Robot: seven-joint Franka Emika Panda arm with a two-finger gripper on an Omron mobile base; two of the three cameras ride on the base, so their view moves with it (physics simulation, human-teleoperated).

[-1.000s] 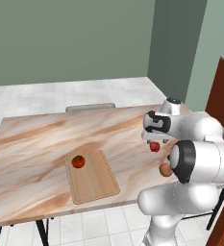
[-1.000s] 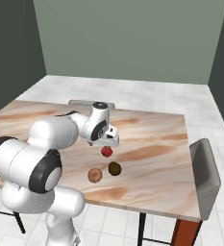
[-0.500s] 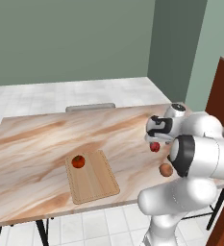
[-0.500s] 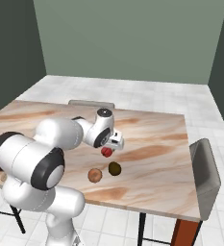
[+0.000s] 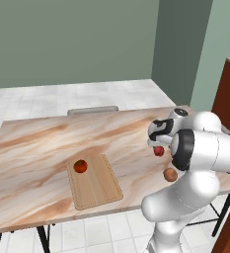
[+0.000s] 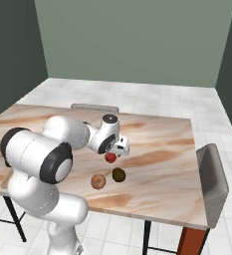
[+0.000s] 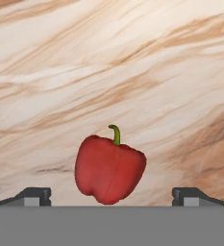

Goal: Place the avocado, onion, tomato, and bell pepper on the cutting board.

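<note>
Red, glossy bell pepper [image 7: 109, 169] sits between my spread tool [image 7: 111, 196] tips on the marbled bench [image 7: 132, 72]; I fear an off-centre squeeze rolls it away.

Surfaces I logged at this moment

The table [image 5: 47, 143] looked like polished marble-veined wood, tan with brown streaks; the cutting board [image 5: 99, 190] at lower centre was pale matt wood. The bell pepper [image 7: 109, 168] was glossy smooth red with a green stem. I saw the onion [image 6: 98, 182] smooth, the avocado [image 6: 118, 175] dull and dark.
</note>
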